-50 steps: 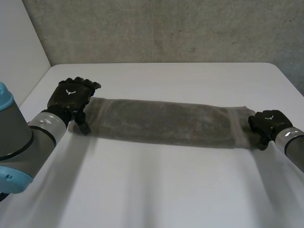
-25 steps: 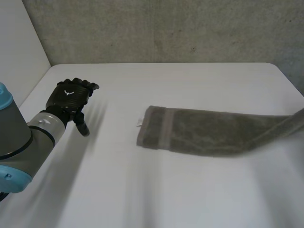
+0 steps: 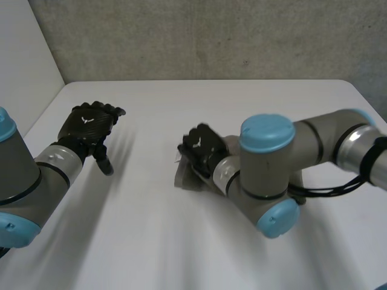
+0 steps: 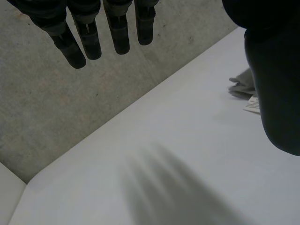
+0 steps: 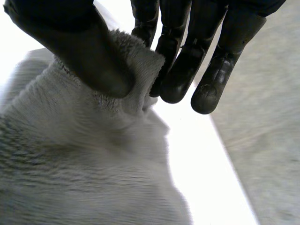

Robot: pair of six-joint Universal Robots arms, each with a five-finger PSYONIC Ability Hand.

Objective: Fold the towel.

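Right hand (image 3: 199, 145) near mid-table, thumb (image 5: 89, 51) and fingers (image 5: 180, 75) closed in a pinch on one terry edge of the grey towel (image 5: 93, 164); nothing else held. Pinched edge raised just above the cloth beneath, the rest of the towel bunched under the palm and lying on the white table (image 3: 181, 248), mostly hidden below the right forearm. Long axis judged to run left to right, pinched edge at its left end. Left hand (image 3: 91, 124) at the far left of the table, fingers straight and relaxed, holding nothing, well apart from the towel. Towel to the right of that hand; white label (image 4: 253, 104) at the nearest corner. Right hand plainly the nearer, already on the cloth. Likely next: pinched edge lowered squarely onto the end below, then released.
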